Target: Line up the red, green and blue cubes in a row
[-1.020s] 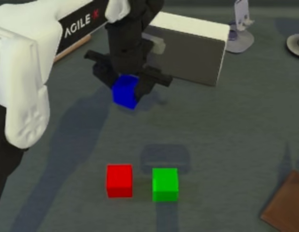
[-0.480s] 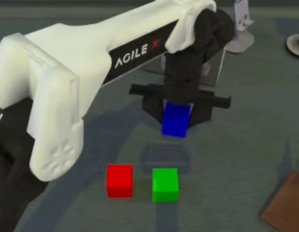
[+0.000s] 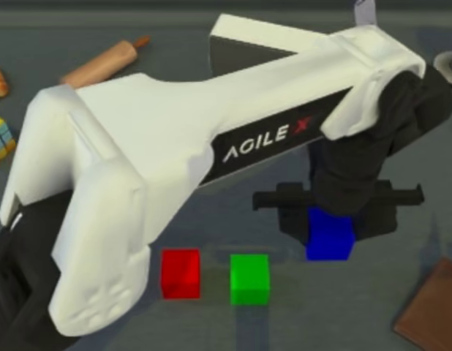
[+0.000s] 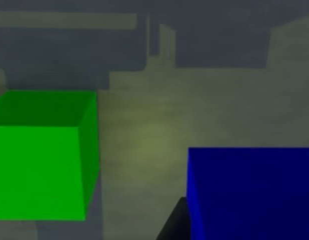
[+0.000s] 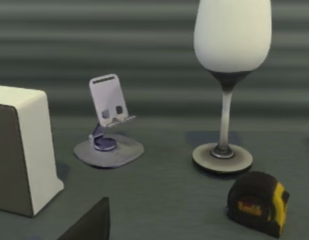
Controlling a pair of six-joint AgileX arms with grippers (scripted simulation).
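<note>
**A:** Run me through the row, left to right.

**B:** The red cube (image 3: 181, 273) sits on the surface (image 3: 102, 322) at about 7 o'clock from the middle of the top view. The green cube (image 3: 249, 278) is just beside it towards 3 o'clock, a small gap between them, both square to each other. The blue cube (image 3: 330, 235) is further towards 3 o'clock and a touch towards 12 – not yet level with the other two.

**A:** And it is held?

**B:** Yes. The left gripper (image 3: 334, 219) has its fingers pinching the blue cube from either side; from the shadow beneath I judge it is off the surface, though how high I cannot say. The right arm is not seen from above, and its own camera looks only at the white box (image 5: 19, 150), the phone stand (image 5: 108, 130), the glass (image 5: 229, 75) and the tape measure (image 5: 257, 202), so I cannot tell how its fingers stand.

**A:** How should the placing be done?

**B:** Bring the blue cube towards 6 o'clock until its near edge matches the green one's, and leave the same gap as between red and green. The left wrist view shows green (image 4: 42, 160) and blue (image 4: 252, 192) apart with bare surface between – keep that. Lower straight down, faces parallel, and spread the fingers only once it rests, so it does not tip or nudge green.
</note>
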